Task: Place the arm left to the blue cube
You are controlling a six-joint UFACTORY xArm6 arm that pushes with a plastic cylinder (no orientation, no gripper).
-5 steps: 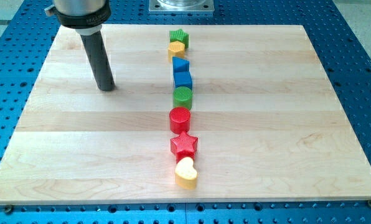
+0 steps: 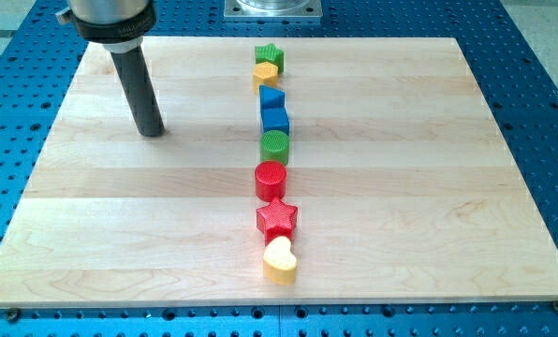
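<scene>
The blue cube (image 2: 275,119) sits in a line of blocks down the board's middle. My tip (image 2: 151,132) rests on the wooden board (image 2: 120,215), far to the view's left of the blue cube and slightly lower, with bare wood between them. Another blue block (image 2: 271,97) touches the cube from the view's top, and a green cylinder (image 2: 274,146) touches it from below.
At the top of the line sit a green star (image 2: 269,53) and a yellow block (image 2: 267,69). Below the green cylinder come a red cylinder (image 2: 271,179), a red star (image 2: 277,218) and a yellow heart (image 2: 280,259). Blue perforated table surrounds the board.
My tip has moved a little to the view's left, away from the blue cube. No block has moved.
</scene>
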